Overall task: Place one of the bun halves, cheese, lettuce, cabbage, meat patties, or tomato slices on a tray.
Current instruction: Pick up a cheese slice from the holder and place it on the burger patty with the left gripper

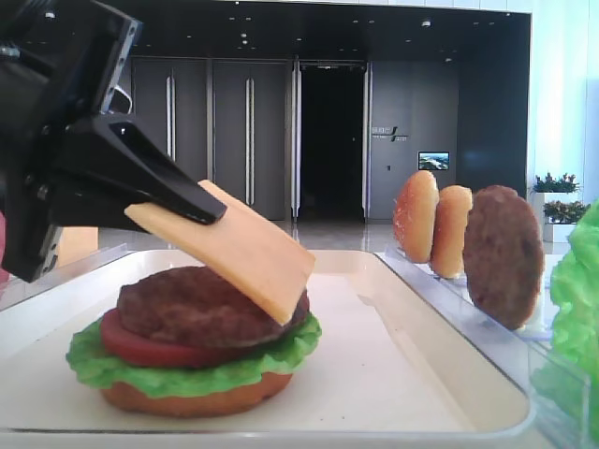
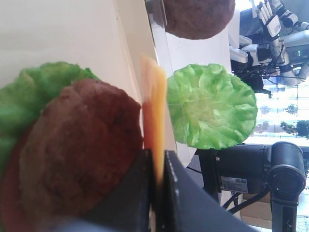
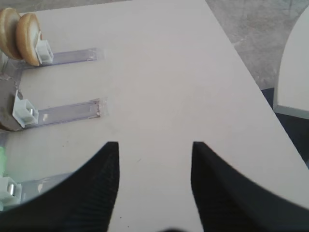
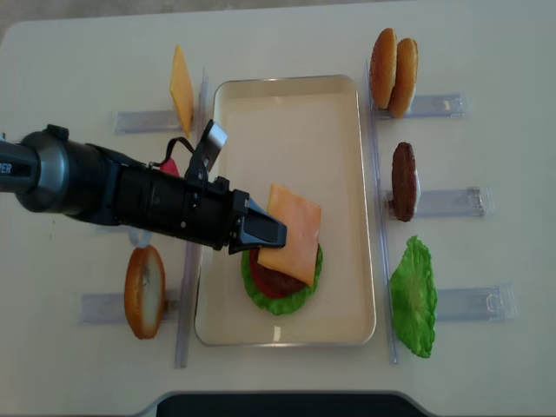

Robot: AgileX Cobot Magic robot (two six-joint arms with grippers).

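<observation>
Front view: left gripper [image 1: 211, 208] pinched tight on one edge of the cheese [image 1: 245, 251]. The slice hangs tilted, its low corner touching or just off the patty [image 1: 201, 307] on the stack of tomato [image 1: 140, 344], lettuce [image 1: 192, 367] and bun half [image 1: 187, 395] inside the tray [image 1: 402, 374]. Risk: letting go at this tilt could make the slice slide off the patty toward the right side of the tray.

Right wrist view: right gripper [image 3: 154, 159] stands with its jaws wide, holding nothing, over bare table [image 3: 164, 72], near the clear racks [image 3: 72, 111]. Spare buns [image 3: 21, 34] at upper left. No hazard here unless it drifts into the racks.

Left wrist view: cheese [image 2: 153, 125] seen edge-on, clamped between the fingers [image 2: 140, 193], just beside the patty [image 2: 77, 150]. Risk: pushing lower could press the fingers into the patty and shove the stack.

Overhead view: left gripper [image 4: 276, 233] holds the cheese [image 4: 292, 233] over the stack, offset toward the top of the image. Loose lettuce leaf [image 4: 413, 297] and a standing patty [image 4: 403, 181] sit right of the tray, well apart. Risk: cheese lands off-centre and overhangs.
</observation>
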